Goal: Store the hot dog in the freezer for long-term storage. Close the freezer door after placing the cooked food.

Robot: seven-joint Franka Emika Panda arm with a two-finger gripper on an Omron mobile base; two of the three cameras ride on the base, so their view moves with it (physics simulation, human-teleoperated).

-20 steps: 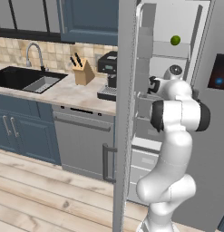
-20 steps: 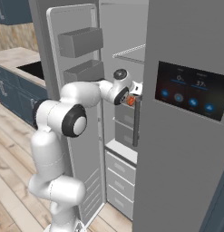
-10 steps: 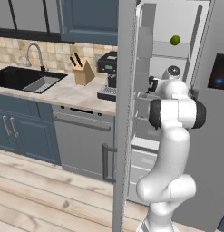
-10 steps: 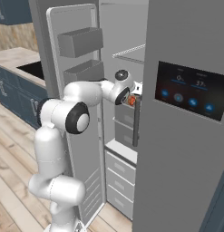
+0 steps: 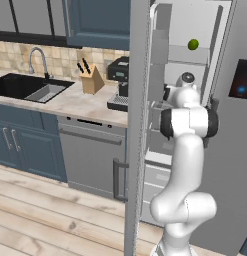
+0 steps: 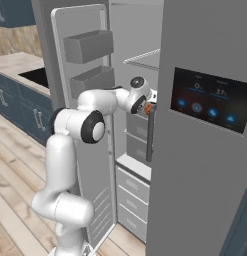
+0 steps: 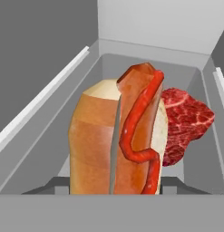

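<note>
In the hand view the hot dog (image 7: pixel 118 136), an orange-tan bun with a red sausage along it, stands upright between my fingers and hides their tips. My gripper (image 7: pixel 113 186) is shut on it. It hangs over a grey drawer (image 7: pixel 45 118) inside the freezer (image 6: pixel 140 60). From the right base view my arm reaches into the freezer at mid height, with the gripper (image 6: pixel 146 103) and an orange bit of the hot dog (image 6: pixel 149 106) beside the fridge's edge. The freezer door (image 6: pixel 90 130) stands wide open, and is edge-on (image 5: pixel 137 125) in the left base view.
A red lumpy piece of meat (image 7: pixel 186 118) lies in the drawer behind the hot dog. A small green fruit (image 5: pixel 193 44) sits on an upper shelf. Door bins (image 6: pixel 87 45) jut from the open door. The grey door with a dark display panel (image 6: pixel 210 95) is right of my hand.
My hand has edged slightly deeper into the freezer with the hot dog still in its grip. Nothing else has moved.
</note>
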